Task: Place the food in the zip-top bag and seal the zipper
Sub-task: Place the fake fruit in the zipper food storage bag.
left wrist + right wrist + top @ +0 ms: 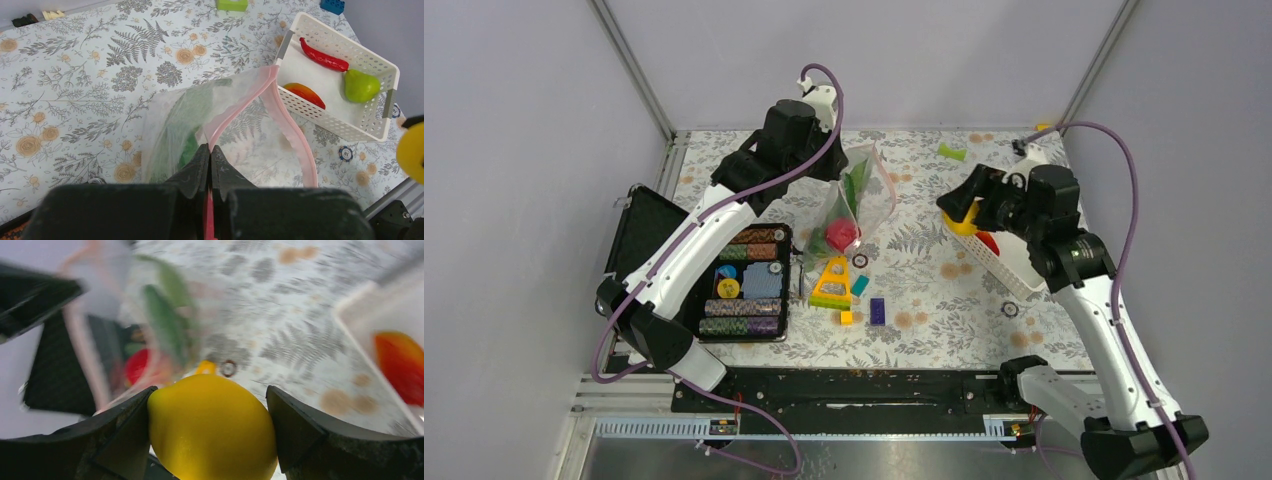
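**Top and wrist views.** The left gripper [210, 152], jaws fully closed, pinched the zipper [296, 150] and held the zip-top bag [864, 195] up off the table with its mouth open. Inside the bag lay a green cucumber [855, 185] and a red fruit [839, 236]. The right gripper [210, 395], jaws spread wide, clasped a yellow fruit [212, 435] in the air at 3 o'clock of the bag. It was near the white basket [350, 47], which contained a red pepper [324, 57], a green pear [361, 86] and an orange-red fruit [306, 94].
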Robot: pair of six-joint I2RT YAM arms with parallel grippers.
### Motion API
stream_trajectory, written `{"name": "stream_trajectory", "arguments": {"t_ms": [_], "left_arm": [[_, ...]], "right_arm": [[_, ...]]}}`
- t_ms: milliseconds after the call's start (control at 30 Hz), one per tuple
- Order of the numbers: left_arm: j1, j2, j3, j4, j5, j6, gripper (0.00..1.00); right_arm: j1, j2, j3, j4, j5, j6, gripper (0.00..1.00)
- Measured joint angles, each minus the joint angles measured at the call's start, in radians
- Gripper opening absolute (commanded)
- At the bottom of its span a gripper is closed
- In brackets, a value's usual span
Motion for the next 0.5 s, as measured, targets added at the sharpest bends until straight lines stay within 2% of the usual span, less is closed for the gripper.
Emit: {"name": "stream_trajectory", "arguments": {"t_ms": [133,267,500], "left_arm": [[0.000,0.000,0.000,0.000,0.010,0.000,0.00],[0.000,0.000,-0.002,0.000,0.017,0.000,0.00],[0.000,-0.005,-0.004,0.000,0.027,0.000,0.00]], "right_arm": [[0.189,0.006,0.053,0.077,-0.041,-0.001,0.48],[0.349,0.103,0.139,0.130,-0.006,-0.004,0.49],[0.499,0.306,0.276,0.184,0.133,-0.021,0.53]]}}
